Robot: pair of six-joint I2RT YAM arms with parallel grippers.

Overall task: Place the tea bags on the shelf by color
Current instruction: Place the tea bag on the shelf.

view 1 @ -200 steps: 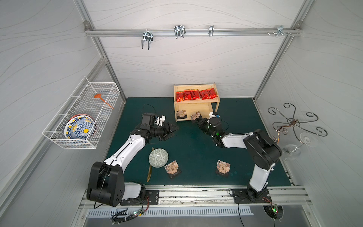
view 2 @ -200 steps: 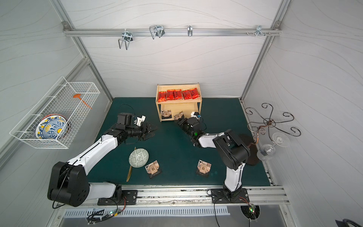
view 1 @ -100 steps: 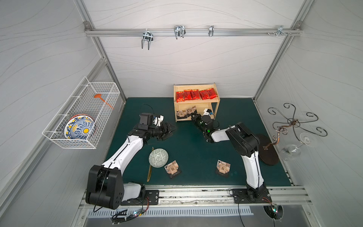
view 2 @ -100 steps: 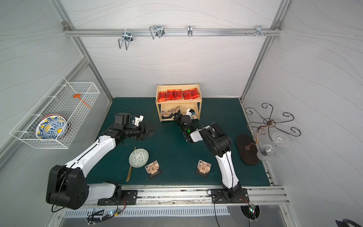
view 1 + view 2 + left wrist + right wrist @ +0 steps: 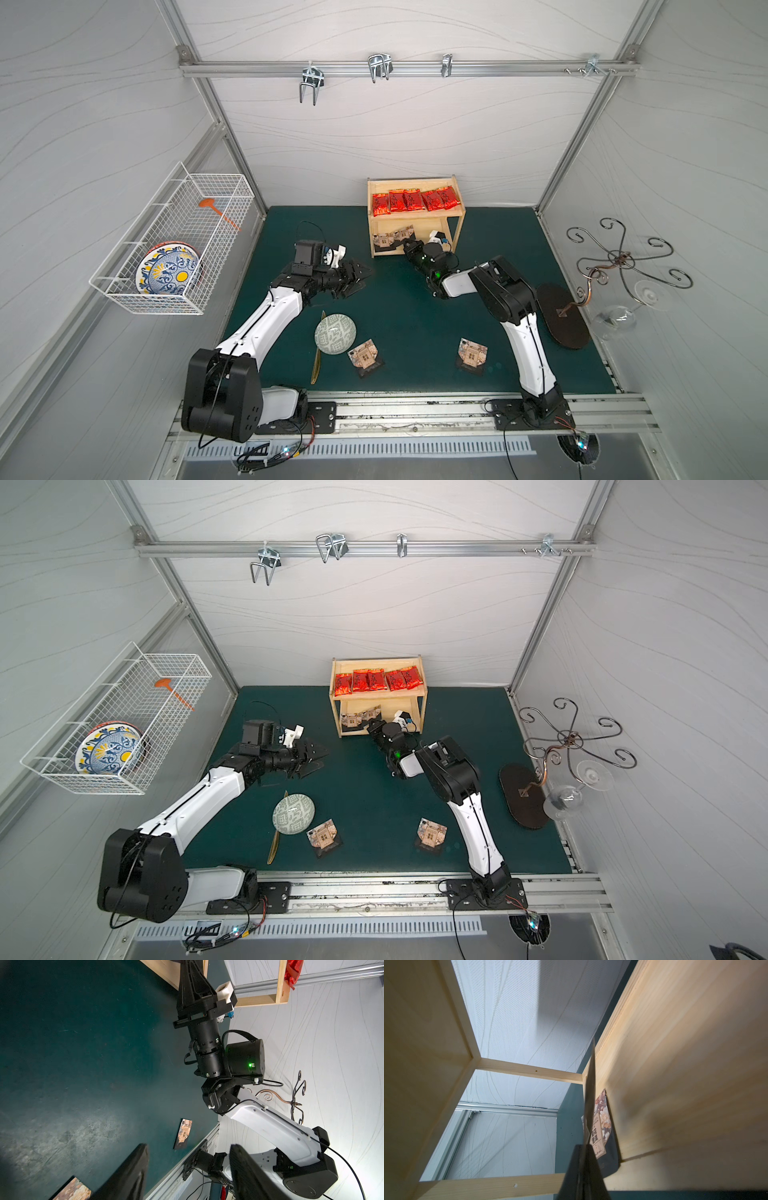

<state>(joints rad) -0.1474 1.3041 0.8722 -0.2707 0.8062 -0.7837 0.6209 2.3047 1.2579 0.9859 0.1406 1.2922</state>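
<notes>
The shelf (image 5: 459, 230) stands at the far middle of the counter (image 5: 399, 307). Five red sachets (image 5: 415, 200) lie in a row on its top tier.

The right arm (image 5: 455, 286) reaches to the front of the lower tier. There the right jaws are clamped together on a brown pouch (image 5: 404, 233), just right of a second pouch (image 5: 384, 240). In the right wrist view the brown pouch (image 5: 590, 1093) shows edge-on, and the second pouch (image 5: 601, 1124) lies flat on the lower board beside it.

A third pouch (image 5: 365, 356) lies by the near edge, just right of the bowl (image 5: 335, 333). A fourth pouch (image 5: 471, 354) lies further right.

The left jaws stand apart, holding nothing, above the counter left of the shelf and nearer.
</notes>
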